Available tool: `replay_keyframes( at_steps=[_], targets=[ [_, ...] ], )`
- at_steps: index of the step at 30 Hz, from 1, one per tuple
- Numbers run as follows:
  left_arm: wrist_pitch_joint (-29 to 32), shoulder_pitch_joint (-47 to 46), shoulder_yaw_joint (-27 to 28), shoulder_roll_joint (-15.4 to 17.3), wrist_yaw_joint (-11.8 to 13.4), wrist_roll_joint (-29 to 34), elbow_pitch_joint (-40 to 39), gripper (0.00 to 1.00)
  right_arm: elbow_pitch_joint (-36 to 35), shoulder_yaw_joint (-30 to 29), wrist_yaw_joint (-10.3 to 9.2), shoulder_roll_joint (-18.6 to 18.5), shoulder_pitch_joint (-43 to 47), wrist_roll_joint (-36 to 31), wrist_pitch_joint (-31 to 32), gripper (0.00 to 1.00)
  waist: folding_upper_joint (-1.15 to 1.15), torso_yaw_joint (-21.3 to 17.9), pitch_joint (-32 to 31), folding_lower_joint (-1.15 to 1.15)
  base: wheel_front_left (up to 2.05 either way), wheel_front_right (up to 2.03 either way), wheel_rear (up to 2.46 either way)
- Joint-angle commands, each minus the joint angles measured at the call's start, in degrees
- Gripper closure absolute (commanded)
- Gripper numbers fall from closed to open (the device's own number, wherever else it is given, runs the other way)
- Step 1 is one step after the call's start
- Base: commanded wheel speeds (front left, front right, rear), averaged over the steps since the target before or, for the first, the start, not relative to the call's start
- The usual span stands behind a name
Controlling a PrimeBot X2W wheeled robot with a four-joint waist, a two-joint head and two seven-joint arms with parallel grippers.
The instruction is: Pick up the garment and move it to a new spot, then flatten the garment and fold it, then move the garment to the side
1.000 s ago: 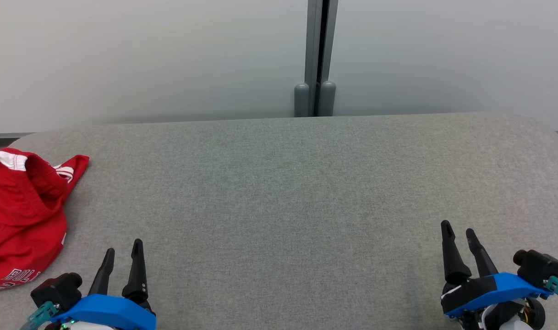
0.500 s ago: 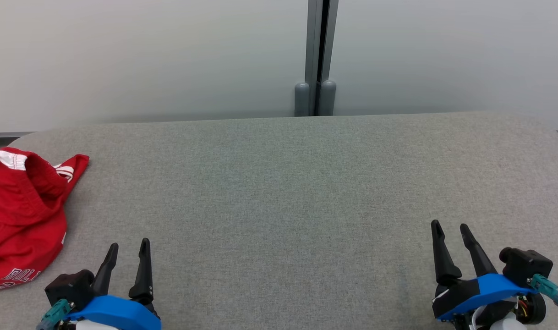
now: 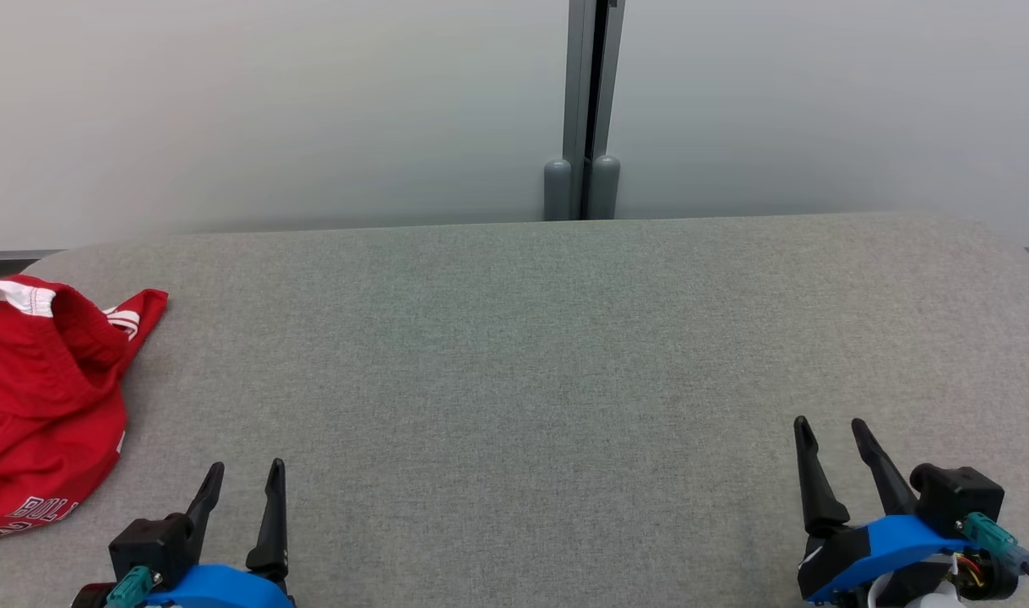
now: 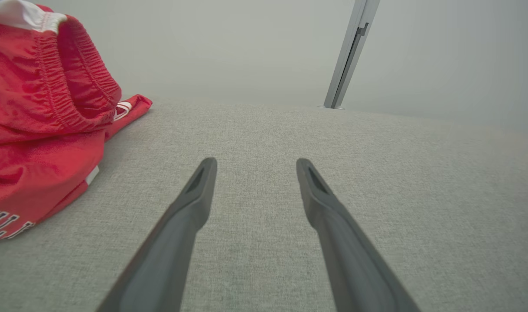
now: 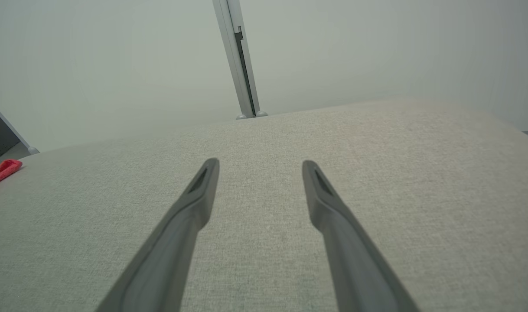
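- Fingers [image 3: 271, 515] on the left gripper [image 3: 247, 464] are standing spread apart and pinching nothing, with bare grey cloth showing in the gap between them.
- Seen from the left wrist, the left gripper [image 4: 256, 161] is showing the same wide gap, its two dark tips pointing forward over the surface.
- Over on the other side, the right gripper [image 3: 829, 420] is also holding its fingers [image 3: 814, 490] spread and empty; the right wrist view is showing the right gripper [image 5: 260, 161] just as wide.
- Red basketball shorts [image 3: 46, 405] are lying crumpled to the left of the left fingers, near them but not touching, and well apart from the right fingers.
- Up close, the shorts [image 4: 38, 130] are gaping open at the gathered elastic waistband, with a white band along its top and white lettering on the edge nearest the fingers, partly cut off.
- Far off to the left of the right fingers, one red corner of the shorts [image 5: 4, 170] is peeking in.
- Under both pairs of fingers a grey fabric-covered table [image 3: 514, 355] is stretching ahead; no fingertip is touching it.
- Beyond the fingertips, past the table's far edge, a grey post [image 3: 590, 101] is rising between pale wall panels [image 3: 269, 110].
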Motion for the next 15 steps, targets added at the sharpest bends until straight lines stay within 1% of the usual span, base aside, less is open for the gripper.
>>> replay_keyframes(
  at_steps=[1,5,15],
  targets=[
    [-0.6,0.0,0.3,0.3,-0.1,1.7,0.2,0.00,0.0,-0.8,0.12,-0.5,0.1,-1.5,-0.7,0.00,0.00,0.0,-0.1,0.00,0.00,0.00,0.00],
    [-1.1,0.4,1.4,-0.1,-0.1,3.4,1.0,0.00,0.3,-1.8,0.13,-0.5,0.3,-3.4,-1.3,0.00,0.00,-0.1,-0.4,0.00,0.00,0.00,0.00],
    [-2.2,0.9,1.9,-0.5,-0.1,7.6,1.4,0.00,0.7,-2.3,0.14,-0.5,0.6,-7.3,-2.2,0.00,0.00,0.0,-0.9,0.00,0.00,0.00,0.00]
  ],
)
